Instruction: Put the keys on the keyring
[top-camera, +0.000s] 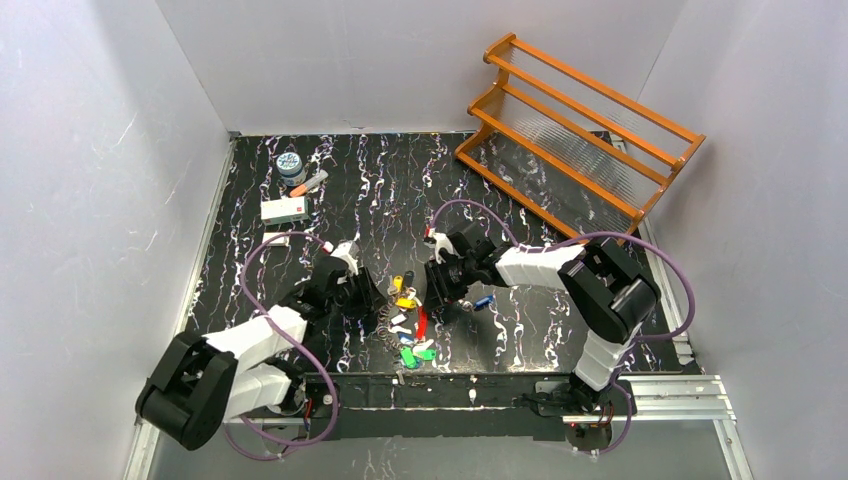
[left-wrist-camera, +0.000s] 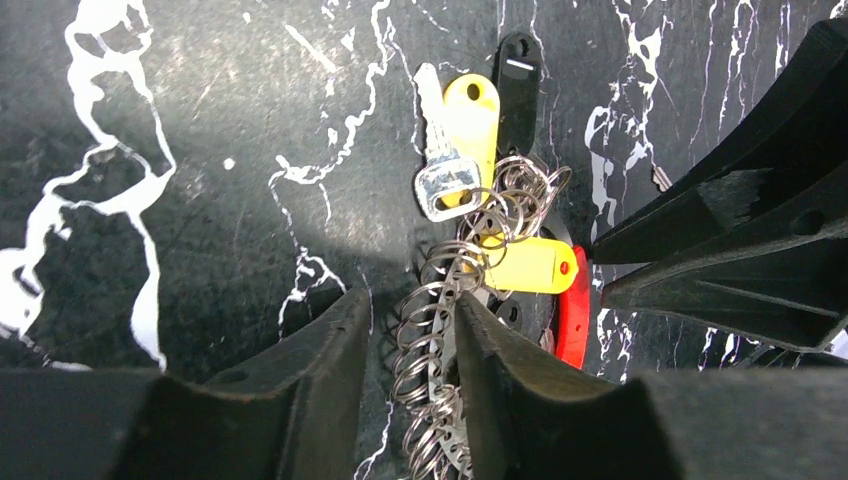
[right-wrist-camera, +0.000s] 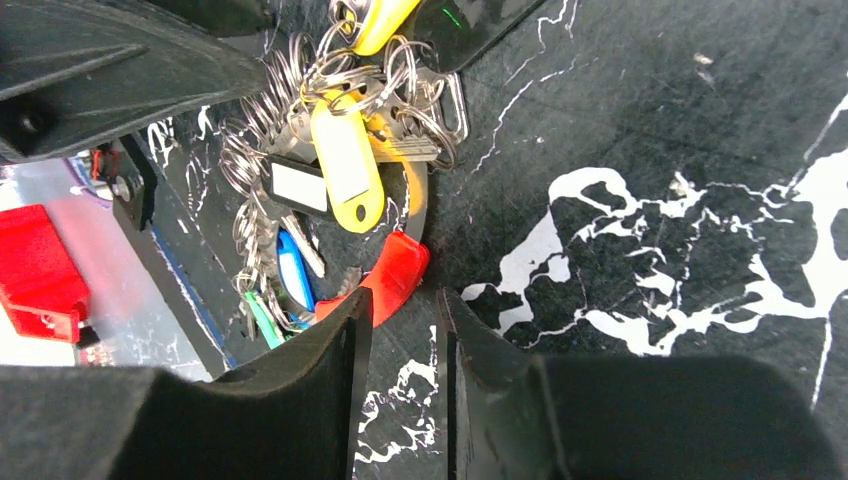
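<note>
Top external looked down from above and behind the arm bases, whole table in frame. Left wrist view sat very close over the tabletop, facing past the left gripper. Right wrist view did likewise, past the right gripper. All three shared the keyring at mid-table.

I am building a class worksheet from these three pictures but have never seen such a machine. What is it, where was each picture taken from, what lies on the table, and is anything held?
Two robot arms stand on a black marbled table. The wide picture looks down from above; the other two come from cameras on each wrist. Between the arms lies the keyring with coloured tags; a blue-headed key lies apart. The left gripper straddles the ring's coils; a firm grip cannot be confirmed. The right gripper holds nothing.
</note>
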